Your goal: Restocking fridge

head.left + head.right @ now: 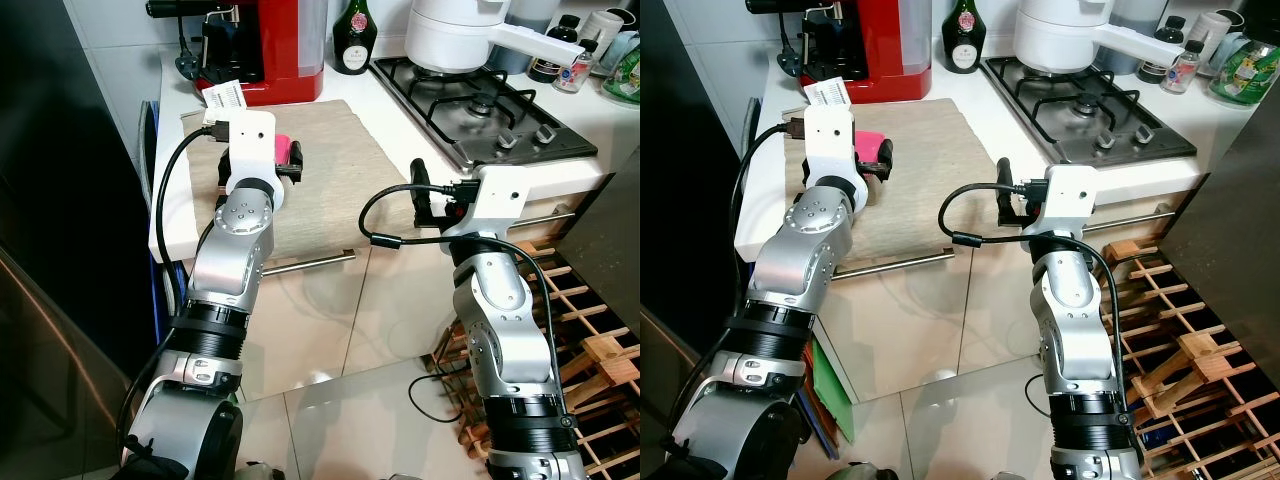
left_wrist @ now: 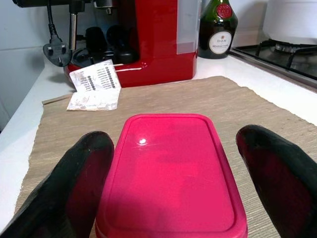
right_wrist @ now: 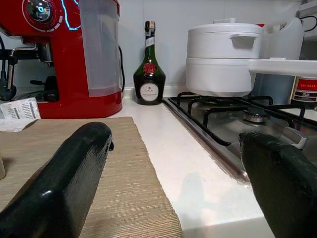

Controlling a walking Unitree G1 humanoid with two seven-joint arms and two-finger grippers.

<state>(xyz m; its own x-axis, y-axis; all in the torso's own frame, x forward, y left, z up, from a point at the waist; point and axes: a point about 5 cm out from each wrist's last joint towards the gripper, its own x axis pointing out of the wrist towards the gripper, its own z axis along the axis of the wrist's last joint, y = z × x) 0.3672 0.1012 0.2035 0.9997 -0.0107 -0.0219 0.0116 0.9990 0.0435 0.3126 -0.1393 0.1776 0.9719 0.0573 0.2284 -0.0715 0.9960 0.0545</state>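
Straddling the pink lidded container (image 2: 171,173) on the woven mat (image 2: 277,119), left gripper (image 2: 183,186) is wide open, fingers not gripping. Right gripper (image 3: 178,183) hovers at counter (image 3: 193,168) edge, open, empty.

Pink box (image 1: 283,147) mostly behind left wrist

Home kitchen. White bench (image 1: 400,110) carries a stainless gas hob with black pan grates (image 1: 480,105), and a white lidded pot with a long handle (image 1: 455,35) sits on a burner. Glossy red espresso machine (image 1: 265,45) against the white tiled wall, dark green liqueur bottle with a red seal (image 1: 354,38) beside it. Woven beige mat (image 1: 320,170) lies on the bench. Wooden lattice wine rack (image 1: 590,340) stands on the glossy tile floor (image 1: 330,330) below.
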